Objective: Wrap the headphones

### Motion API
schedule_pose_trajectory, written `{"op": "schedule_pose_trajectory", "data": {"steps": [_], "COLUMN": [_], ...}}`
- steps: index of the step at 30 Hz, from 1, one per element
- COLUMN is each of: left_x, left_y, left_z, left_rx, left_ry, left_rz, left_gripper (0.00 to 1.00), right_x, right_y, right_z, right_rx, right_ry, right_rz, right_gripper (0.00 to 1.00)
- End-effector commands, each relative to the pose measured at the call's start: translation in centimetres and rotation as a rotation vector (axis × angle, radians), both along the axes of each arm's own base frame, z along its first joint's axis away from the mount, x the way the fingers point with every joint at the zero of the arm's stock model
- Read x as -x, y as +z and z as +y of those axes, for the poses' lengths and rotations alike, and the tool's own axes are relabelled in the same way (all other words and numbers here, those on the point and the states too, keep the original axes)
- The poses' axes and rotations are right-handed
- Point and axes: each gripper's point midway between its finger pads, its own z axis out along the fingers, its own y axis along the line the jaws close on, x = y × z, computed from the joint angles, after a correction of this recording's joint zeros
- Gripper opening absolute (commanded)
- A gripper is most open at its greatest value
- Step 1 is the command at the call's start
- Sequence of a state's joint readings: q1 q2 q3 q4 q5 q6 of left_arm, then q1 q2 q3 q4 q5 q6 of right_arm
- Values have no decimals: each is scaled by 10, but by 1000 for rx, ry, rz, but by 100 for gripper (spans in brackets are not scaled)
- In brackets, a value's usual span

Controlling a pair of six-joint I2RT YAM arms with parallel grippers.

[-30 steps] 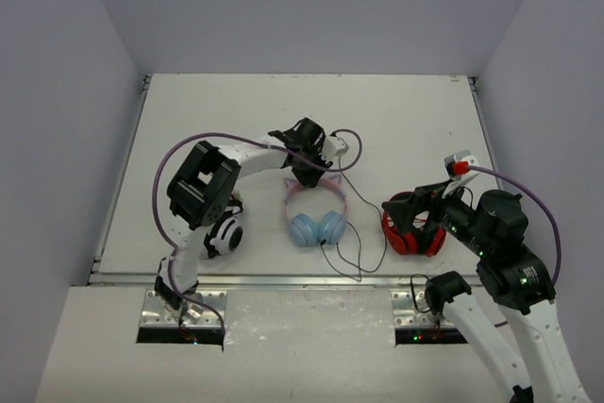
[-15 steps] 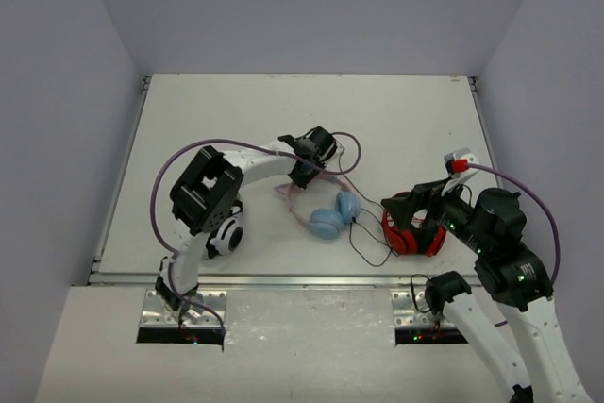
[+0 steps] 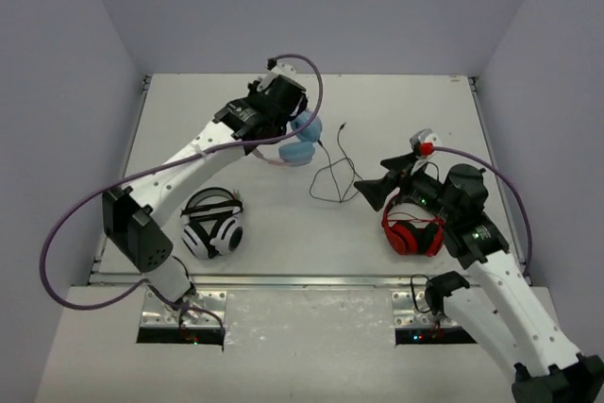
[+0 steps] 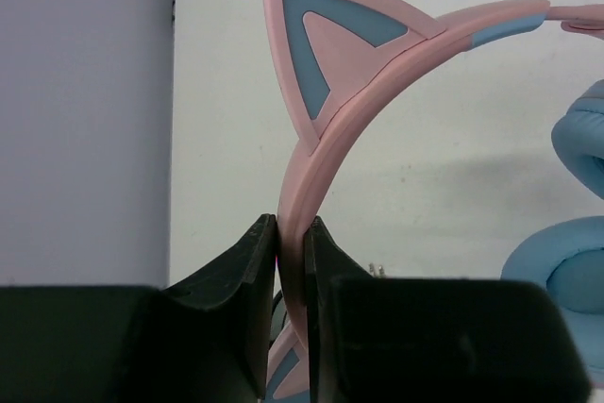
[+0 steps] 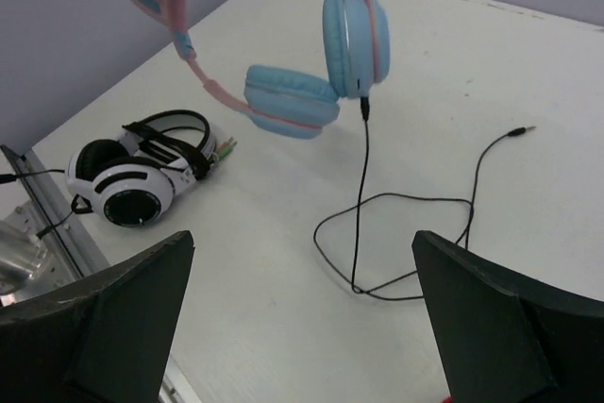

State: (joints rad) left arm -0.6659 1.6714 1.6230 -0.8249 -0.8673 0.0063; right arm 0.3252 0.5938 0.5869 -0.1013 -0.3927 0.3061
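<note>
The headphones [image 3: 300,139], with light blue earcups and a pink cat-ear headband, hang in the air over the far middle of the table. My left gripper [image 3: 268,110] is shut on the pink headband [image 4: 377,73], just below a cat ear. The earcups [image 5: 293,101] dangle from the band. The thin black cable [image 3: 332,176] drops from one earcup and lies in loose loops on the table [image 5: 363,195], with its plug [image 5: 522,128] lying free. My right gripper [image 3: 370,191] is wide open and empty, above the table just right of the cable loops [image 5: 302,261].
Black-and-white striped headphones [image 3: 213,226] lie at the front left and also show in the right wrist view [image 5: 132,176]. Red-and-black headphones [image 3: 412,233] lie at the front right, under my right arm. Walls close in the table's left, back and right sides.
My left gripper has lifted the headphones off the front middle of the table and carried them up and toward the back. The cable trailed along. My right gripper moved left toward the cable.
</note>
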Motion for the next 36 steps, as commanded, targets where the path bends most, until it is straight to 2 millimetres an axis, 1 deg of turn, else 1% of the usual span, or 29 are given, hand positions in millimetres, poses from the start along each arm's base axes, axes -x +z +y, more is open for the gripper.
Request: {"op": "schedule_pose_trajectory", "data": {"steps": [1,2,3,4,7,8,9,12,13,15,16,18,19,20,21,22,23,24,25,26,28,29,30,31,32,33,34,35,36], "left_x": [16,19,22,29,41,44,47,60,63,69,72,76,77,80,81,83,83,84,84,86,87,90,91,92,92,94,94,93,96], "left_y": [101,108,117,134,159,164,169,194,204,218,229,242,247,257,262,267,272,275,278,284,290,298,301,304,308,314,316,316,322], "left_z": [7,-2,-3,1,13,17,20,29,29,32,34,35,36,38,40,47,51,55,58,61,61,65,65,63,62,63,63,62,64], "left_rx": [295,356,384,422,447,452,461,518,548,583,608,638,648,664,670,663,666,663,667,681,713,746,759,770,776,786,787,781,789], "left_ry": [59,13,-4,-7,13,19,21,13,4,-10,-11,-27,-31,-33,-28,-6,11,28,42,53,56,63,62,42,33,25,21,19,20], "left_rz": [-259,-252,-261,-290,-331,-345,-360,-420,-440,-469,-497,-523,-533,-556,-573,-598,-621,-637,-656,-686,-712,-747,-759,-763,-771,-781,-783,-777,-791], "left_gripper": [0,0,0,0,0,0,0,0,0,0,1,0,0,0,0,0,0,0,0,0,0,0,0,0,0,0,0,0,0], "right_x": [-24,-36,-45,-63,-85,-92,-100,-112,-114,-112,-110,-111,-112,-112,-112,-109,-106,-104,-101,-99,-95,-91,-90,-89,-88,-91,-98,-112,-117], "right_y": [29,24,22,21,19,27,16,7,14,11,16,22,25,31,33,40,41,42,40,39,39,38,45,46,50,53,63,62,63], "right_z": [28,40,43,47,51,55,58,61,62,67,72,75,79,81,83,86,87,88,87,87,90,93,94,97,100,101,100,94,93], "right_rx": [-19,6,24,60,100,101,112,115,84,58,31,8,-9,-17,-26,-32,-34,-34,-36,-41,-52,-62,-95,-114,-130,-137,-138,-124,-111], "right_ry": [138,191,195,193,182,185,194,168,156,181,206,222,233,243,248,276,288,299,302,308,332,355,364,374,382,373,346,275,255], "right_rz": [-231,-202,-195,-189,-189,-201,-168,-164,-195,-198,-205,-209,-210,-220,-215,-226,-227,-231,-230,-232,-238,-231,-234,-228,-233,-239,-254,-253,-260], "right_gripper": [99,99,99,99,99,99,99,95,90,83,79,77,72,60,53,43,38,28,21,18,18,19,36,56,66,74,76,76,76]}}
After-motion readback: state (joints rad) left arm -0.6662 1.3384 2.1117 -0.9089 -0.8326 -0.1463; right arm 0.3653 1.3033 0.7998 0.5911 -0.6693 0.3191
